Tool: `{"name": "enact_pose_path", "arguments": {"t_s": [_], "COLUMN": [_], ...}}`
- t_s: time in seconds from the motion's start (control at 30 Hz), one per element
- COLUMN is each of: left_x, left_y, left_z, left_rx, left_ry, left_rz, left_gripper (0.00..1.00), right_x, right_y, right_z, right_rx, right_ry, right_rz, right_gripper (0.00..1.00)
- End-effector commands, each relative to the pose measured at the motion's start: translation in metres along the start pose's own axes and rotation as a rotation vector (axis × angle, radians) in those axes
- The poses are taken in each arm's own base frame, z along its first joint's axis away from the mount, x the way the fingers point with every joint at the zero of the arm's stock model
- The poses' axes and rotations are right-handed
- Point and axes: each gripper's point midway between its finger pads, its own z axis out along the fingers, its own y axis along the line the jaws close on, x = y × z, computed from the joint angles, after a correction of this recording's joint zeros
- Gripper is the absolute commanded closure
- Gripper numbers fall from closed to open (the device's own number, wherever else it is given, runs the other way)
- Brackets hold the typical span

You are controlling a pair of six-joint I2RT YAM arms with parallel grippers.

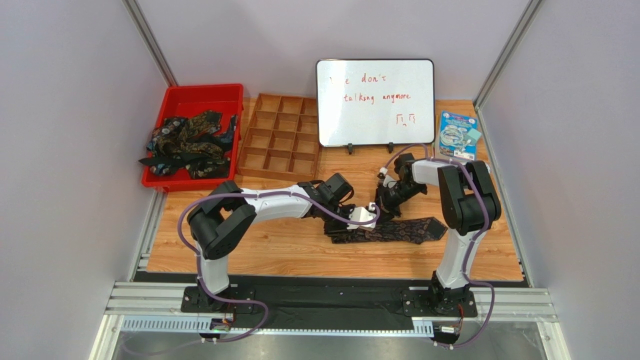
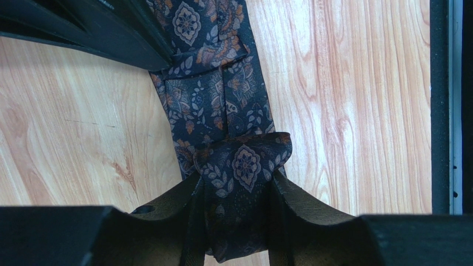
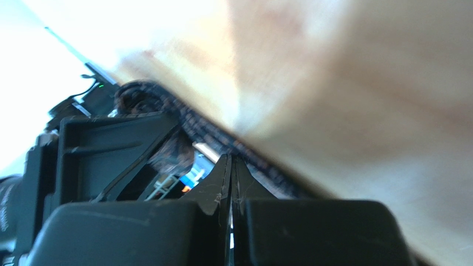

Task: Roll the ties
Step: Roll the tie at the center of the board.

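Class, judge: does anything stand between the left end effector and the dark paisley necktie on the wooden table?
Nothing visible does: the left end effector is closed on the rolled end of the dark paisley fabric necktie.

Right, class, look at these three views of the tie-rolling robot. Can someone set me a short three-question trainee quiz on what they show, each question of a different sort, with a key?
1. True or false: the jaws of the right gripper stand wide open.
2. Pick one. The left gripper is clamped on: A, the rolled end of the tie; B, its flat wide end; C, nothing at all.
3. Fill in: the heap of spare ties lies in the ____.

Key
1. False: its fingers are pressed together.
2. A.
3. red bin.
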Motion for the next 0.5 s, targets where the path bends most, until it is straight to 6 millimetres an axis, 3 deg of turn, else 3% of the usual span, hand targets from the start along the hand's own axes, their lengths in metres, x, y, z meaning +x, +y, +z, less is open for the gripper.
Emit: {"name": "enact_pose_path", "arguments": {"t_s": [0.0, 0.23, 0.4, 0.47], "left_x": [0.025, 0.035, 0.038, 0.037], "left_y": [-0.014, -0.012, -0.009, -0.009], "left_z": [0.009, 0.018, 0.020, 0.020], "left_rx": [0.036, 0.014, -0.001, -0.002], "left_ry": [0.081, 0.109, 0.116, 0.114], "left_rz": [-0.091, -0.137, -0.147, -0.146], "left_gripper": [0.71, 0.71, 0.71, 0.70], "right_x": [0.005, 0.034, 0.038, 0.036], "right_y": [0.042, 0.065, 0.061, 0.058], "right_z": [-0.019, -0.012, 0.000, 0.006], "right_rx": [-0.149, -0.189, -0.137, -0.122], "right_ry": [-0.048, 0.011, 0.017, 0.025], "right_rz": [-0.056, -0.092, -0.116, -0.117], "right_gripper": [0.94, 0.78, 0.64, 0.64]}}
